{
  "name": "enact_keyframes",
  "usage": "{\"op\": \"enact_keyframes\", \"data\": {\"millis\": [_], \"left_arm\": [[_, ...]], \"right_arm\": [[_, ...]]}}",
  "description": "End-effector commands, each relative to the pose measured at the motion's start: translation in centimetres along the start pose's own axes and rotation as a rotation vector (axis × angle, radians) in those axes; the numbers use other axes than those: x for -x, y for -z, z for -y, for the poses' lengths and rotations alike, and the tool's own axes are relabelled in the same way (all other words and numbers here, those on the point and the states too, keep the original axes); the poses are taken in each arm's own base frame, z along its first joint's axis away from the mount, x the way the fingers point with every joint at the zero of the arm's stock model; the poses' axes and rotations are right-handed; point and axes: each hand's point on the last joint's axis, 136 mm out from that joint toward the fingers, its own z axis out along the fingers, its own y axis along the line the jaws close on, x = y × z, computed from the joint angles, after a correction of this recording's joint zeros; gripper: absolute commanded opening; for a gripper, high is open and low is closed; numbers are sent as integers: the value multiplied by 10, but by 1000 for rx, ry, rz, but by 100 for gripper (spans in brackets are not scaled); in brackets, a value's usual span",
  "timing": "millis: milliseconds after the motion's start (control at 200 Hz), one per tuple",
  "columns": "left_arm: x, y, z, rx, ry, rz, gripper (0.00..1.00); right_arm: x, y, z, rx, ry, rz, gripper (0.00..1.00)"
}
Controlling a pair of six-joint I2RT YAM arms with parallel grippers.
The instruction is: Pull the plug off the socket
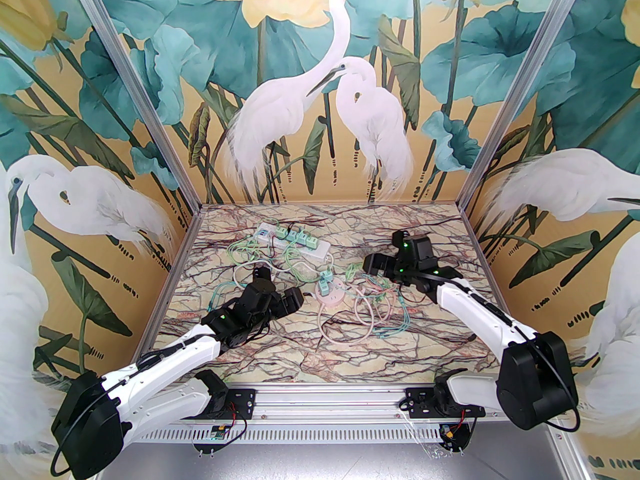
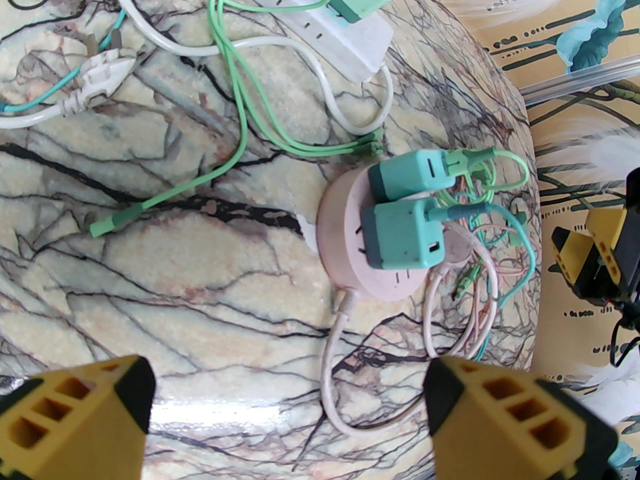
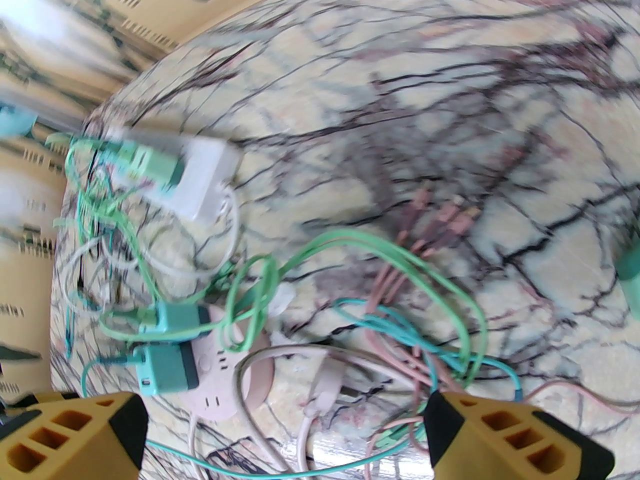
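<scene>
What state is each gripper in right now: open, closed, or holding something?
Left gripper: open, holding nothing.
Right gripper: open, holding nothing.

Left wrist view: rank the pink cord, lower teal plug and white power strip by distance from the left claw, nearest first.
From the left claw:
1. pink cord: just ahead, slightly right of centre.
2. lower teal plug: farther ahead on the right, seated in the round pink socket.
3. white power strip: at the top of the view, well beyond the socket.
</scene>
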Motion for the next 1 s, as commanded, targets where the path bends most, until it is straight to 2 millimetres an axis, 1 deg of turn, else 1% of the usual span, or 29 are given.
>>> {"op": "enact_keyframes", "data": {"millis": [0, 10, 20, 60, 90, 140, 195, 265, 335, 505, 530, 550, 630, 675, 740, 910, 995], "left_arm": [[10, -5, 11, 2, -6, 18, 85], [10, -5, 12, 3, -8, 18, 85], [10, -6, 13, 4, -9, 18, 84], [10, -8, 15, 18, -21, 20, 83], [11, -10, 17, 30, -29, 27, 83], [9, -12, 20, 53, -51, 33, 81], [9, -15, 24, 70, -64, 37, 79], [7, -19, 28, 77, -71, 32, 78], [5, -23, 33, 75, -75, 30, 74], [0, -36, 36, 115, -102, 19, 69], [0, -38, 37, 119, -104, 16, 69], [-1, -40, 37, 121, -106, 13, 67], [-5, -48, 39, 134, -117, -1, 66], [-6, -52, 42, 139, -125, -7, 65], [-9, -57, 48, 144, -143, -14, 62], [-14, -69, 59, 167, -175, -23, 61], [-15, -77, 60, 191, -181, -31, 61]], "right_arm": [[-2, -4, -18, 52, 97, 11, 84], [-3, -5, -18, 54, 100, 8, 79], [-3, -6, -19, 54, 104, 6, 77], [-6, -10, -21, 57, 110, -9, 73], [-8, -14, -24, 67, 117, -21, 66], [-11, -21, -27, 78, 120, -46, 62], [-15, -29, -31, 97, 121, -75, 53], [-20, -39, -36, 118, 121, -108, 50], [-26, -50, -38, 128, 125, -146, 45], [-37, -73, -38, 129, 129, -212, 44], [-37, -75, -37, 130, 128, -217, 43], [-38, -77, -38, 131, 127, -221, 42], [-41, -85, -36, 133, 118, -232, 42], [-41, -88, -35, 135, 114, -233, 41], [-44, -92, -36, 142, 115, -236, 38], [-49, -99, -37, 140, 120, -245, 38], [-50, -100, -34, 132, 117, -245, 38]]}}
